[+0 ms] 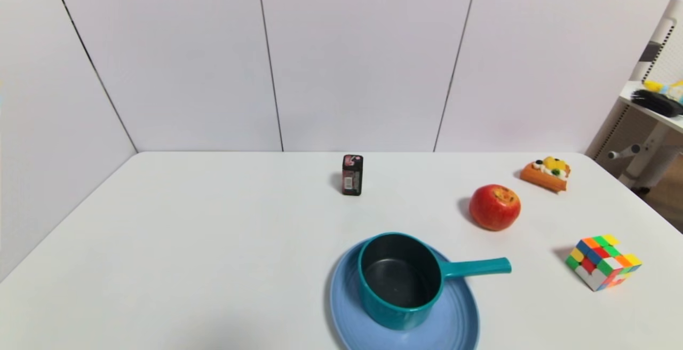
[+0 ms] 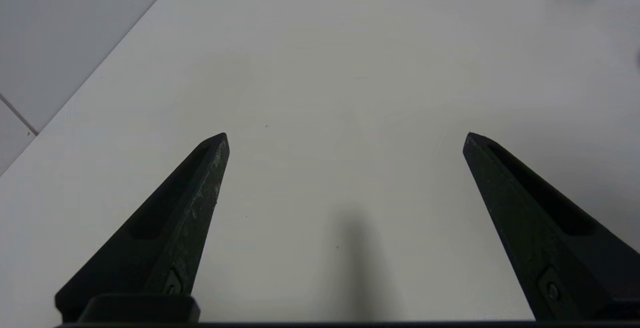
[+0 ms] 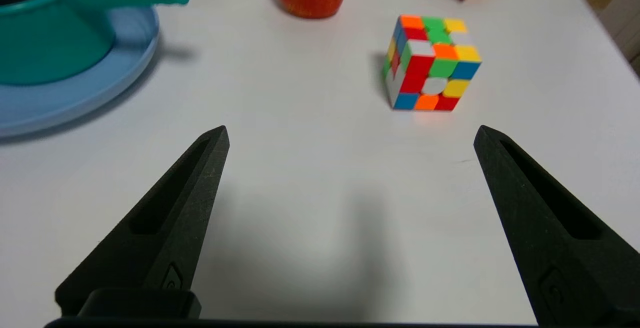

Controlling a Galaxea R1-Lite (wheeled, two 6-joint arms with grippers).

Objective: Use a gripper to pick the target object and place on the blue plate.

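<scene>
Spread wide with nothing between its fingertips, the right gripper [image 3: 352, 127] hangs over bare table [image 3: 300, 178], nearest its own camera. Beyond it and off to its left-finger side, toward the robot's midline, the teal saucepan [image 1: 400, 280] sits upright on the blue plate [image 1: 453, 334], its handle [image 1: 477, 268] reaching out past the rim toward the gripper's side of the table. Farther ahead of the gripper stand the Rubik's cube [image 3: 432, 63] and, beyond the pan's handle, the red apple [image 1: 494, 207]. The left gripper [image 2: 346, 134] is parked over the other side of the table, also released and holding nothing.

With the pan resting on the plate and no finger touching it, the placing looks done; what is left, I judge, is a clean finish. Doing that well means keeping the jaws apart and drawing the arm back away from the pan, well clear of that jutting handle, since a brush against it could swing the pan or drag the plate. The cube ahead deserves the same berth. Regrasping to centre the pan seems needless.
</scene>
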